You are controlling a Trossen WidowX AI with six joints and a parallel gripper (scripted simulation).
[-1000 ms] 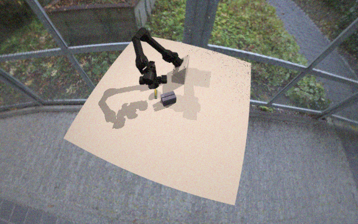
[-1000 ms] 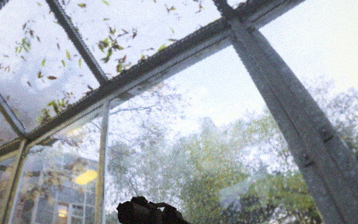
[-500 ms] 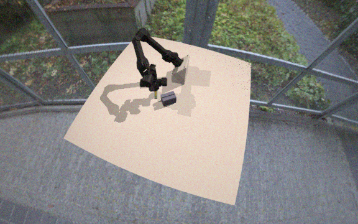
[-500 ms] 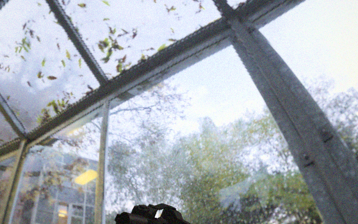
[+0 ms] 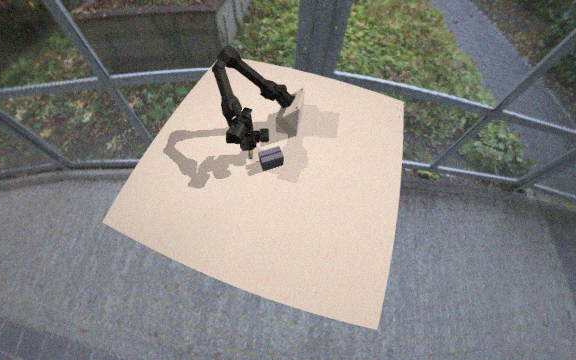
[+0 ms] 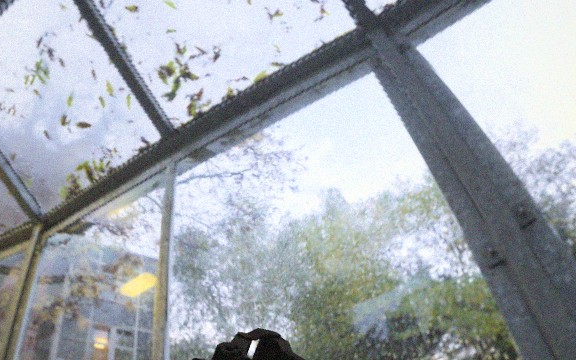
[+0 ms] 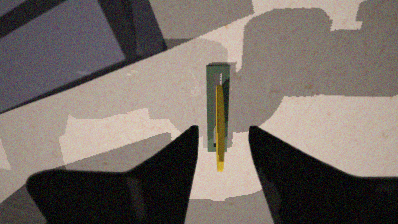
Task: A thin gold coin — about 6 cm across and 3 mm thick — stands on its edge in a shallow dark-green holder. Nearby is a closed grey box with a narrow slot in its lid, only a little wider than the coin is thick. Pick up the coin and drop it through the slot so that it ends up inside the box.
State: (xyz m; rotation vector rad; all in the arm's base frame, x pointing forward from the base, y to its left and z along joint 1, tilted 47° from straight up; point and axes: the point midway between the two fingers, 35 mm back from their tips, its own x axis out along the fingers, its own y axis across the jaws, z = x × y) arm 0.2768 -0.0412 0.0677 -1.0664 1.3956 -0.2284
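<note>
- Coin, thin, gold [image 5: 250, 154] [image 7: 220, 127]: stands on edge in the holder, seen nearly edge-on in the wrist view; its near end shows beyond the holder's near end.
- Holder, shallow, dark green [image 5: 251, 156] [image 7: 212, 110]: narrow and oblong, on the tabletop [image 5: 268, 225] [image 7: 110, 132], its length running with the coin.
- Gripper [image 5: 249, 148] [image 7: 223, 131]: above the coin; fingers black, partly spread, pinching nothing. In the wrist view the coin's near part appears in the gap, with space showing on both sides.
- Box, grey, closed [image 5: 271, 159] [image 7: 75, 52]: just beside the holder, set at an angle to it; dark slot across the lid. The coin is outside it.
- Arm, black [image 5: 224, 85] [image 6: 273, 347]: bent, reaching over the tabletop; only a dark part shows at the exterior view's bottom edge.
- Panel, pale [image 5: 290, 117]: upright, at the arm's far end from the gripper.
- Shadows: across the tabletop around the holder.
</note>
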